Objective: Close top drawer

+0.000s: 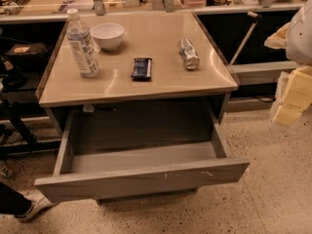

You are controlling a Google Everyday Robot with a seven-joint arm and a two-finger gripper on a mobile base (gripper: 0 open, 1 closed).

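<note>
The top drawer [141,179] is a wide, shallow grey drawer under the counter top [161,28]. It is pulled far out toward me. Its flat front panel has small white scuff marks [207,173] right of centre, and its plain grey inside [141,157] holds nothing I can see. My gripper [291,101] shows as pale yellowish blocks at the right edge of the view. It hangs beyond the drawer's right corner and above the floor, and does not touch the drawer. No lower drawer fronts show.
On the counter top stand a water bottle [82,45] and a white bowl [107,35]. A dark snack bar [142,68] and a can on its side [188,53] lie there too. A person's shoe [29,209] is by the drawer's left corner. A stick [242,38] leans at the right.
</note>
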